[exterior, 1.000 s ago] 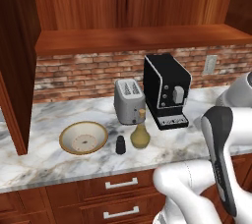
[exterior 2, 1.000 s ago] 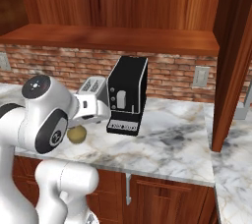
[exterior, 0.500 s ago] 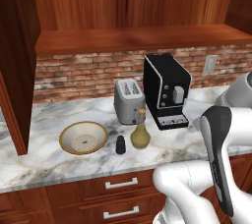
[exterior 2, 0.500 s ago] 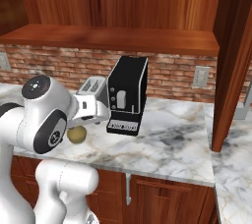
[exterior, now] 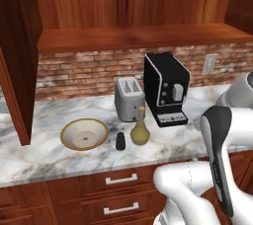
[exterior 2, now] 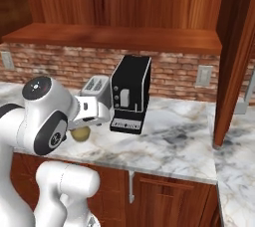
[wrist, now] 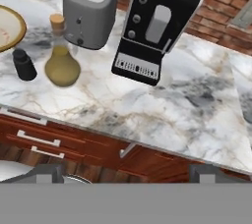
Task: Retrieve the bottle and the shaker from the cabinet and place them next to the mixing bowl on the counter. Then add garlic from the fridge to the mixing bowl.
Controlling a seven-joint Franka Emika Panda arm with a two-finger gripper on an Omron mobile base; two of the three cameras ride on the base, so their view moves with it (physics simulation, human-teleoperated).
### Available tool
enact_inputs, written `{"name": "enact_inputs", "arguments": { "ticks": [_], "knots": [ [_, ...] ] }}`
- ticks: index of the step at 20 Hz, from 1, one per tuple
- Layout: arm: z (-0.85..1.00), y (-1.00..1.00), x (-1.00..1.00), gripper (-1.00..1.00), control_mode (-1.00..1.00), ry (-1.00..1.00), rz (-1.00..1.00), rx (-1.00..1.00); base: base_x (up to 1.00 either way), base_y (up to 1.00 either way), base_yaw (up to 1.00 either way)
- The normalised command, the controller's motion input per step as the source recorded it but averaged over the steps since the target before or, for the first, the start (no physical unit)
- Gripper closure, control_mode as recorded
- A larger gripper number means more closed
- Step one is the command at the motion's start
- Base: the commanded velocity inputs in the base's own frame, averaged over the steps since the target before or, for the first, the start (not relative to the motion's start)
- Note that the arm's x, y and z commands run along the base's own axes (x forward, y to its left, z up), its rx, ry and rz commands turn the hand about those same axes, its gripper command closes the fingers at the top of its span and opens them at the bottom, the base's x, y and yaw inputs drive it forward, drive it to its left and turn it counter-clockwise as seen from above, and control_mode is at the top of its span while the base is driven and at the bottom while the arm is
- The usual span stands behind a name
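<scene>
On the white marble counter (exterior: 44, 157) the mixing bowl (exterior: 84, 134) sits at the left. The small black shaker (exterior: 120, 140) and the olive-tan bottle (exterior: 140, 129) stand just to its right, in front of the toaster. The hand view looks down on the bottle (wrist: 61, 63), the shaker (wrist: 23, 64) and the bowl's rim (wrist: 10, 26). My gripper (wrist: 128, 171) hangs open over the counter's front edge, right of the bottle, with nothing between its fingertips (wrist: 47, 173). The wooden cabinet (exterior: 138, 36) spans the wall above. The fridge and garlic are out of view.
A grey toaster (exterior: 128, 99) and a black coffee machine (exterior: 165, 89) stand against the brick wall. Brown drawers (exterior: 118, 179) with silver handles run below the counter. An open cabinet door hangs above the counter at the right.
</scene>
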Motion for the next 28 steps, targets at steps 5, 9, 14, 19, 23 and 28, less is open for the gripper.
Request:
{"name": "enact_inputs", "arguments": {
  "ticks": [5, 9, 14, 19, 23, 28],
  "knots": [
    [0.0, 0.0, 0.0, -1.0, 1.0, 0.0, 0.0, 0.0, -0.65, 0.0, 0.07],
    [0.0, 0.0, 0.0, -1.0, 1.0, 0.0, 0.0, 0.0, -0.69, 0.01, 0.08],
    [0.0, 0.0, 0.0, -1.0, 1.0, 0.0, 0.0, 0.0, -0.63, 0.02, 0.08],
    [0.0, 0.0, 0.0, -1.0, 1.0, 0.0, 0.0, 0.0, -0.58, 0.0, 0.09],
    [0.0, 0.0, 0.0, -1.0, 1.0, 0.0, 0.0, 0.0, -0.58, 0.0, 0.1],
    [0.0, 0.0, 0.0, -1.0, 1.0, 0.0, 0.0, 0.0, -0.48, 0.06, 0.12]
  ]
}}
